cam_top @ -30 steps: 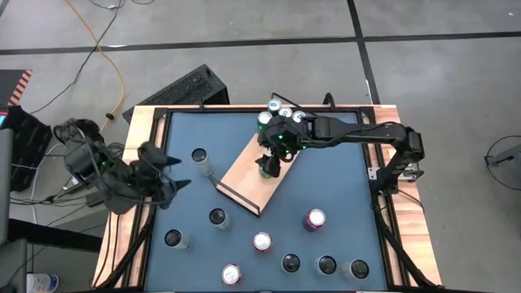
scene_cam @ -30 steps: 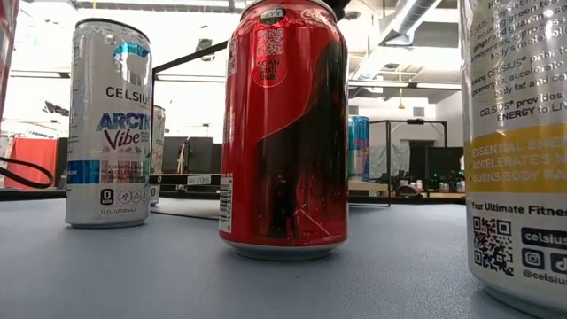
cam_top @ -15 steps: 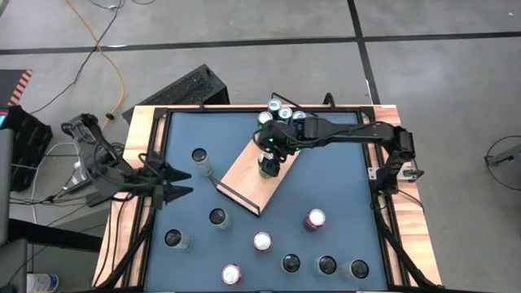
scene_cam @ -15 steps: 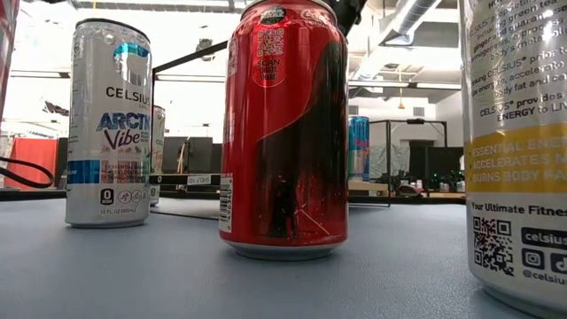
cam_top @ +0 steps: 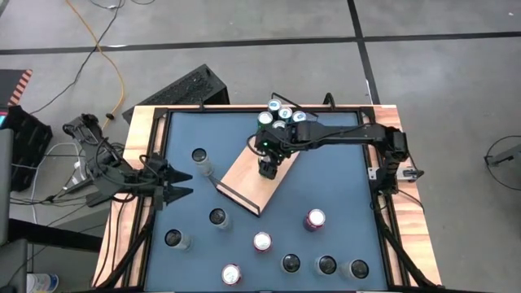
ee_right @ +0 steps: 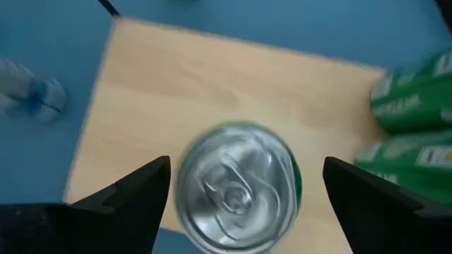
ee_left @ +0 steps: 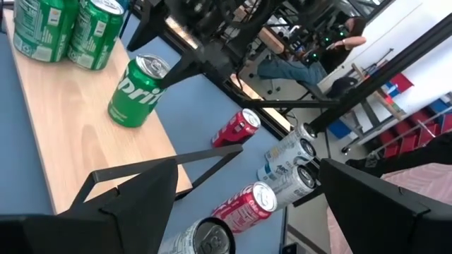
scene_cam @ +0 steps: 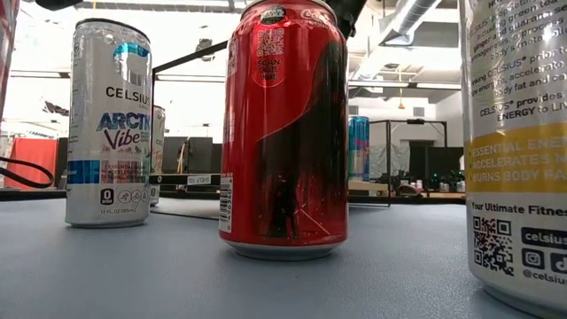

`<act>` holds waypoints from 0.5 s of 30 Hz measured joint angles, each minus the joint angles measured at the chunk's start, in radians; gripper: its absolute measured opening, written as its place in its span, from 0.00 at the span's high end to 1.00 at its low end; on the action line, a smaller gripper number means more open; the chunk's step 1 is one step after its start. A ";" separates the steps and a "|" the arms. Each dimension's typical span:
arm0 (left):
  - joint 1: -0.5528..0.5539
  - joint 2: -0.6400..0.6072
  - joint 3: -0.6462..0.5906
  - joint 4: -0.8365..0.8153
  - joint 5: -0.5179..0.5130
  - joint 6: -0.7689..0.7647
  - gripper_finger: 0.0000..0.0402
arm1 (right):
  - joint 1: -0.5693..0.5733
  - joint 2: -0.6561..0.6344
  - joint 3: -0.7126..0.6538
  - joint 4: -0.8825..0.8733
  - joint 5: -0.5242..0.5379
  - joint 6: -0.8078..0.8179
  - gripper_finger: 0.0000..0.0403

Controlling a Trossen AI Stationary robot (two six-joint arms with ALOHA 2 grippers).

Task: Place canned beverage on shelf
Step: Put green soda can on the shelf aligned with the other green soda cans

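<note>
Both arms matte black, slender jointed links. Right gripper [cam_top: 269, 167]: small green light on wrist. Left gripper [cam_top: 181, 181]: tapered, pointed black fingers.

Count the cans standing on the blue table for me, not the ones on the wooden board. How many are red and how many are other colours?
Red cans: 3
Silver or dark cans: 6
Total: 9
</note>
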 joint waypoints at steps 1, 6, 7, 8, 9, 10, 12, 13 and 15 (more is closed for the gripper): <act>0.000 0.000 0.000 0.000 0.000 0.000 0.18 | 0.000 0.011 0.000 -0.004 0.000 0.001 0.11; 0.000 0.000 0.000 -0.005 0.000 0.000 0.18 | 0.002 0.033 0.000 -0.018 0.000 0.042 0.13; 0.000 0.000 0.000 -0.008 0.000 0.000 0.18 | 0.002 0.036 0.001 -0.010 0.000 0.052 0.14; 0.000 0.000 0.000 -0.009 0.000 0.000 0.18 | 0.002 0.039 0.001 -0.015 0.000 0.061 0.16; 0.000 0.000 0.000 -0.009 0.000 0.000 0.18 | 0.000 0.039 0.000 -0.028 -0.001 0.070 0.18; 0.000 0.000 0.000 -0.009 0.000 0.001 0.18 | -0.001 0.039 0.000 -0.035 -0.001 0.072 0.20; 0.000 0.000 0.000 -0.009 0.000 0.011 0.18 | -0.002 0.037 0.000 -0.036 -0.001 0.073 0.26; 0.000 0.000 0.000 -0.010 0.000 0.017 0.18 | -0.002 0.037 0.000 -0.034 -0.001 0.073 0.28; 0.000 0.000 0.000 -0.010 -0.001 0.023 0.18 | -0.003 0.037 0.000 -0.031 -0.001 0.073 0.33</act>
